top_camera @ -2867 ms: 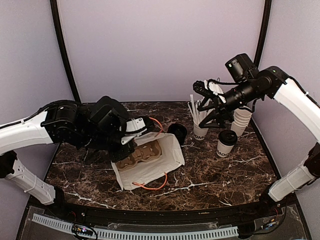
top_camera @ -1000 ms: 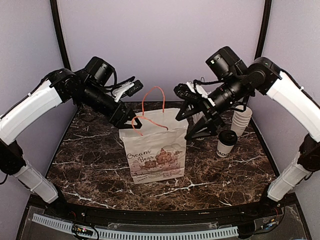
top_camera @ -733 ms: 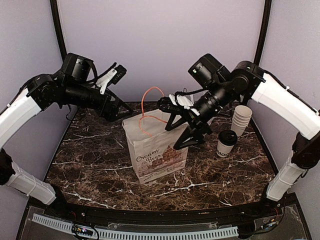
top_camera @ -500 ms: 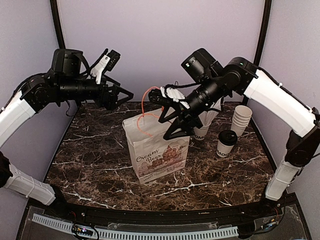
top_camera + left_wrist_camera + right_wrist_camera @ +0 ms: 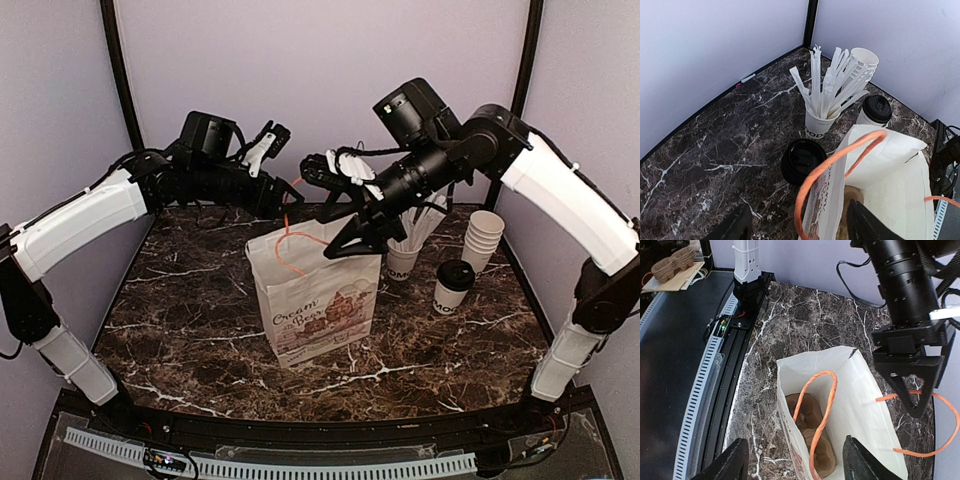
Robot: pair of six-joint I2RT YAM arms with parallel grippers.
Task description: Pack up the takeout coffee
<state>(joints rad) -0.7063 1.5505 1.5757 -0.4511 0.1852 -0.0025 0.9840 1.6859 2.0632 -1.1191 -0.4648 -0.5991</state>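
My left tool (image 5: 799, 227) hangs at the back left of the paper bag (image 5: 318, 300), its fingers apart and gripping nothing. One orange handle (image 5: 832, 165) loops up in the open gap between them. The bag stands upright at the middle of the surface (image 5: 180, 300) with its mouth open to the top, and a brown cup carrier (image 5: 807, 415) lies down at its bottom.

My right tool (image 5: 795, 460) hovers over that mouth, fingers spread wide and empty.

To the right of the bag and a little behind it stands the cup of white sticks (image 5: 403, 262). Further right is the takeout coffee (image 5: 452, 287), upright on the surface with its black lid on, just in front of the stack of lidless cups (image 5: 483, 238).

So the coffee lies to the right of both tools and below them, well apart from the bag. It is on my right arm's side, and the bag stands between it and my left tool. I judge the pick belongs to the right tool. It should swing out to the right and down, then close across the cup's upright axis from the side. The sticks and the stacked cups crowd in from behind, so I would approach from the front.
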